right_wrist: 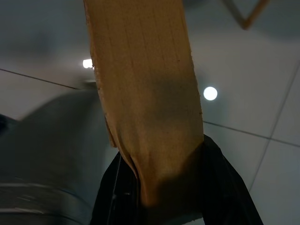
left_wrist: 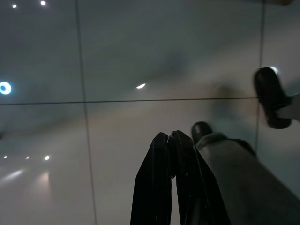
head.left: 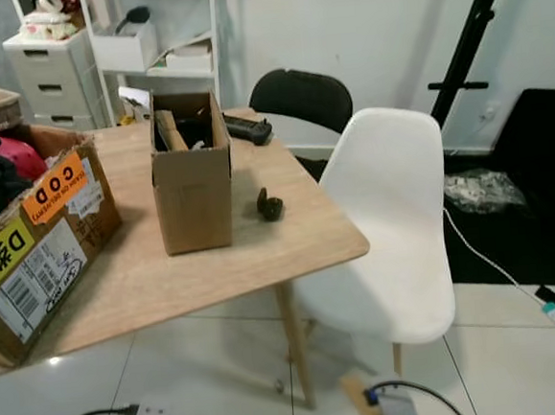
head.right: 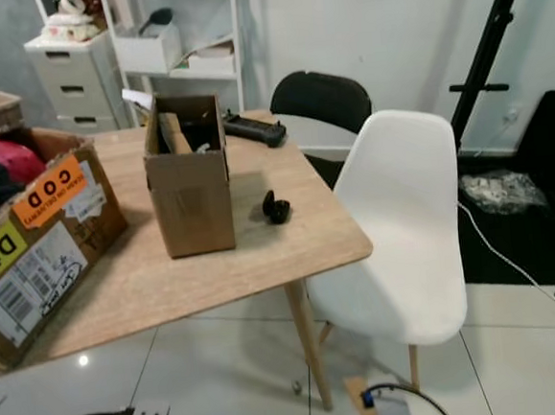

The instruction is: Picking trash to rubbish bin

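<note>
The right gripper clamps a cardboard strip; the left gripper hangs closed, empty.

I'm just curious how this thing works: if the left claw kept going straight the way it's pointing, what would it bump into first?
Most likely the tiled floor. The left claw, its fingers pressed together, points down at grey tiles, with nothing lying between them as far as the picture shows. How far off the floor is, I cannot judge.

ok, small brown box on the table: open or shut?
Open. The small upright brown cardboard box has its top flaps up, with cardboard pieces inside.
</note>
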`<state>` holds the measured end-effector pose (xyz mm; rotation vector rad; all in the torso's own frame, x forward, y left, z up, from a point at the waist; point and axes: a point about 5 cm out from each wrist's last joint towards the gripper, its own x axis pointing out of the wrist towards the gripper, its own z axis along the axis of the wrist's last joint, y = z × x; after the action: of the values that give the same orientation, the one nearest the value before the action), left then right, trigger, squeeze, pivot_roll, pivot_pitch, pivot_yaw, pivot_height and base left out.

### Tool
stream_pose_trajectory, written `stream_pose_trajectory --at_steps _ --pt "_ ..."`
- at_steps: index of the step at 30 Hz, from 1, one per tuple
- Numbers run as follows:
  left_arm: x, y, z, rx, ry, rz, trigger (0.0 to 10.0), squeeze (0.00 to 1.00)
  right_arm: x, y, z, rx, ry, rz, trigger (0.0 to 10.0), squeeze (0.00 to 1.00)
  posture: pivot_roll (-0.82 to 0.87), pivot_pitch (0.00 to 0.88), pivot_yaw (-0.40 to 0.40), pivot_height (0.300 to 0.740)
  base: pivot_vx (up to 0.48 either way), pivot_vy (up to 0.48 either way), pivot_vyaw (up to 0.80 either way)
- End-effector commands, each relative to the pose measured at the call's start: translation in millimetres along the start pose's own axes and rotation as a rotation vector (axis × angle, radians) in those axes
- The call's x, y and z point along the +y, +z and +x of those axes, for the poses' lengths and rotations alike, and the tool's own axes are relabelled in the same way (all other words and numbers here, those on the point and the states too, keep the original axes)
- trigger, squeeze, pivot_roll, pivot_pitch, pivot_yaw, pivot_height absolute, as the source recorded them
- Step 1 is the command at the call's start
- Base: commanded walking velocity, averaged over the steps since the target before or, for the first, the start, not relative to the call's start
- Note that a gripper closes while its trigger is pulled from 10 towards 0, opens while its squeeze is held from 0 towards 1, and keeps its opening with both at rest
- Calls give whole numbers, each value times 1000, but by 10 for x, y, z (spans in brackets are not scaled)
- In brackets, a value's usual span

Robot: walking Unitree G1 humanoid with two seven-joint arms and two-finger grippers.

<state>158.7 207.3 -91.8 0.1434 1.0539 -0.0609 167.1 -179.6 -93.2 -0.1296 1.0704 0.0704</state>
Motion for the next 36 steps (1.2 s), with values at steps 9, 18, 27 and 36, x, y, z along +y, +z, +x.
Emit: stream_pose_trajectory --at_steps 9,18,27,36 --pt "89 -27 -11 14 80 -31 10000 0 -150 86 -6 -34 -53 51 10000 0 -28 18 13 740 0 -259 0" --pt "286 1 -41 -7 196 -71 10000 0 -795 154 -126 -105 -310 302 10000 0 -21 29 13 740 0 0 0" --pt "349 -28 -56 10 220 -77 10000 0 -1636 314 -460 -235 -627 485 10000 0 -37 37 9 740 0 -160 0" --pt "317 -51 -53 17 239 -81 10000 0 -2124 652 -789 -411 -827 578 10000 0 -46 46 5 740 0 -267 0"
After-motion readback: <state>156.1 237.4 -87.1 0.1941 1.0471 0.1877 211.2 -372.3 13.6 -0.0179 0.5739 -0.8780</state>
